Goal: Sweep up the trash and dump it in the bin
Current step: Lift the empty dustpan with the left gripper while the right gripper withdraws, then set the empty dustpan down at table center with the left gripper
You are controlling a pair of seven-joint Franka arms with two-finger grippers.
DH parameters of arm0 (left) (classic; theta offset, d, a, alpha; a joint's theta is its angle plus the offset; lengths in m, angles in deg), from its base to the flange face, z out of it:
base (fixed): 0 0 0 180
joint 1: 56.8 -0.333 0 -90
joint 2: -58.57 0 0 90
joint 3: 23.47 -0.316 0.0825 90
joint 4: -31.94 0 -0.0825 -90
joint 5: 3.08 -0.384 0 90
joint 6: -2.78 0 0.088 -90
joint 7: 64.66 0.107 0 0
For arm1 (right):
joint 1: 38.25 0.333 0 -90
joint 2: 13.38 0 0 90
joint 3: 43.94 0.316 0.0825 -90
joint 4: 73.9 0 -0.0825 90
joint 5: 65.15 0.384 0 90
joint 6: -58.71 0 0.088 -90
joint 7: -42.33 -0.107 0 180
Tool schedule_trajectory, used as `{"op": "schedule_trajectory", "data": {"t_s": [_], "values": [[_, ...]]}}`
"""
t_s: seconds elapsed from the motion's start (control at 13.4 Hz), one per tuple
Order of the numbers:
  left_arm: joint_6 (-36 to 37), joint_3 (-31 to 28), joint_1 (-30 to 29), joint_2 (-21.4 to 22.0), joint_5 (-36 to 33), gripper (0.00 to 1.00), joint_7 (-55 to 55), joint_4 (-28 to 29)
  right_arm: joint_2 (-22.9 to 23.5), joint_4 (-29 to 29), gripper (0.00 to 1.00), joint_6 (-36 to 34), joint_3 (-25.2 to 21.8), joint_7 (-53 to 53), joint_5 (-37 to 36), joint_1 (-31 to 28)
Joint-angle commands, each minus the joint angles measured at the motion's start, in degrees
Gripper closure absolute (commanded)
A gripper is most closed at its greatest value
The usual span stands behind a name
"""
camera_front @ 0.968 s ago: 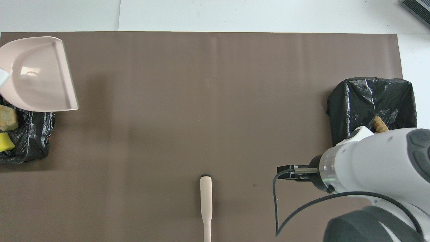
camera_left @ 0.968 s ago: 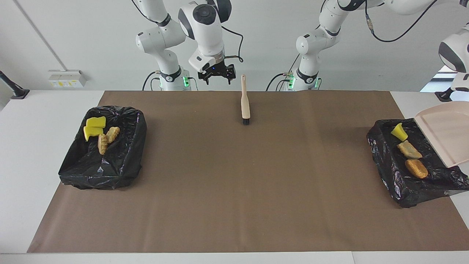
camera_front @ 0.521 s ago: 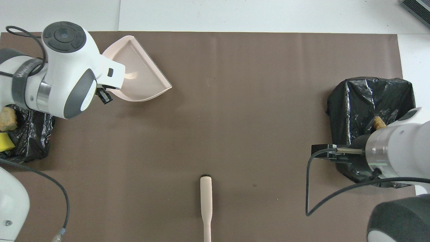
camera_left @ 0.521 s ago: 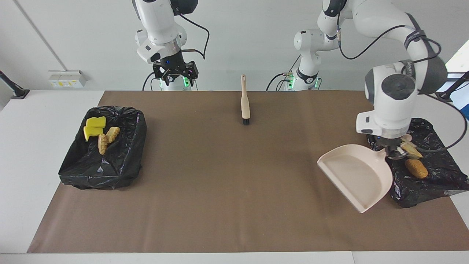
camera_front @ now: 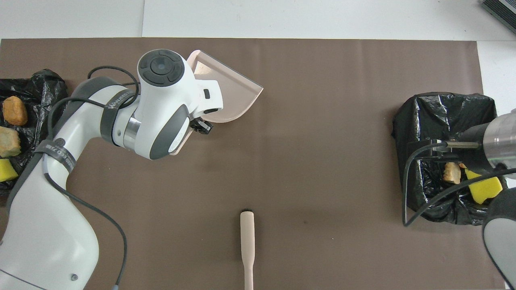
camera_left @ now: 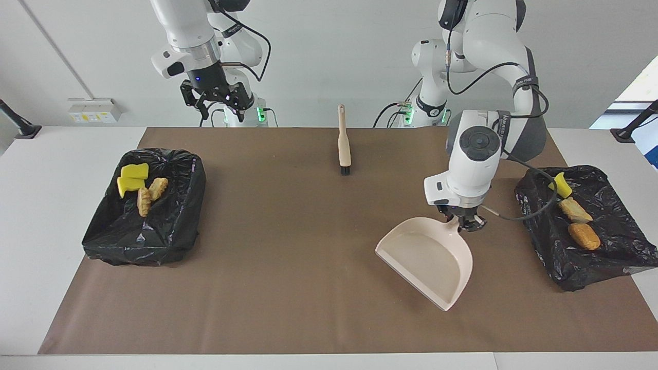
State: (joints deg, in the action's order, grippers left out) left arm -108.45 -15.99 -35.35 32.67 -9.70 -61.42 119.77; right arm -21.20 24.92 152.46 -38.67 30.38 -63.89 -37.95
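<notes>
**Dustpan held over the mat, all scraps lying in the two bins**

A brown mat (camera_left: pixel 308 257) covers most of the white table (camera_left: pixel 61 154). On the mat stand two bins lined with black bags. The bin at the right arm's end (camera_left: pixel 169 226) contains four pieces of the trash: two yellow sponge wedges (camera_left: pixel 132 179) and two orange-striped croissant-like pieces (camera_left: pixel 151 192), which lie close together in the part of the bin nearer to the robots. The bin at the left arm's end (camera_left: pixel 606 257) contains the other three: one yellow sponge wedge with a green back (camera_left: pixel 560 185), one pale striped piece (camera_left: pixel 574 209) and one brown crumbed nugget (camera_left: pixel 584 236), lying in a row.

The beige dustpan (camera_left: pixel 426 257) is between the middle of the mat and the bin at the left arm's end. The left gripper (camera_left: pixel 464 222) is clamped on its handle, and the pan slopes down from the gripper with its open mouth turned away from the robots. Nothing lies in the pan.

The beige-handled brush (camera_left: pixel 343 141) lies on the mat at the edge nearest to the robots, in the middle, with its dark bristles pointing away from them. No gripper touches it.

The right gripper (camera_left: pixel 216 103) hangs high, with its fingers apart and nothing between them; in the overhead view it is over the bin at the right arm's end.
</notes>
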Motion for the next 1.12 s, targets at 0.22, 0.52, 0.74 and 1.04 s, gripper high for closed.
{"op": "schedule_trajectory", "data": {"t_s": [0.22, 0.52, 0.74, 1.04], "values": [[-3.1, -1.1, 6.9, -11.0, 3.0, 1.00, -20.1, -10.7, 4.3, -6.7, 0.00, -6.5, -1.1, 1.8, 0.1, -2.1], [-2.2, -1.2, 9.5, -10.2, 6.4, 1.00, -30.1, -9.8, 3.5, -5.3, 0.00, -6.3, -1.4, 8.2, 0.1, -4.3], [-0.7, -1.2, 11.5, -8.5, 6.3, 1.00, -35.7, -6.7, 3.5, -5.4, 0.00, -6.2, -1.5, 8.1, 0.1, -4.3], [0.8, -1.2, 12.0, -7.1, 6.2, 1.00, -35.6, -4.6, 3.5, -5.5, 0.00, -6.6, -1.5, 8.3, 0.0, -4.3]]}}
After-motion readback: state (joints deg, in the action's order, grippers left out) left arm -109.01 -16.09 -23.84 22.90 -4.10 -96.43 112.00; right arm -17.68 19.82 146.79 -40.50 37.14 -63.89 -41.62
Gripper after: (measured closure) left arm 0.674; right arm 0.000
